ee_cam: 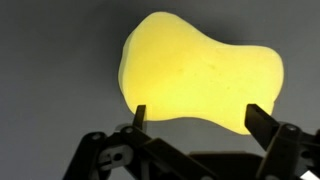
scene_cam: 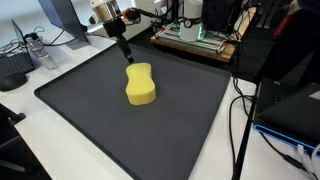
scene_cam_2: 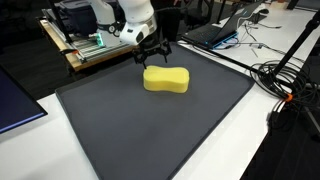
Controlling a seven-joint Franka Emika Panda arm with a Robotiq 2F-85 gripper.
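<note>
In an exterior view, a yellow sponge with a pinched waist lies flat a little above the middle of the frame, on a dark grey mat that covers most of a white table. The gripper comes down slantwise from the upper left on a white arm, and its dark tip sits at the sponge's far end. Whether it touches the sponge cannot be made out, nor how its jaws stand. Beyond the mat, at upper centre, a wooden board carries electronics with a green glow. Black cables trail down the right side.
</note>
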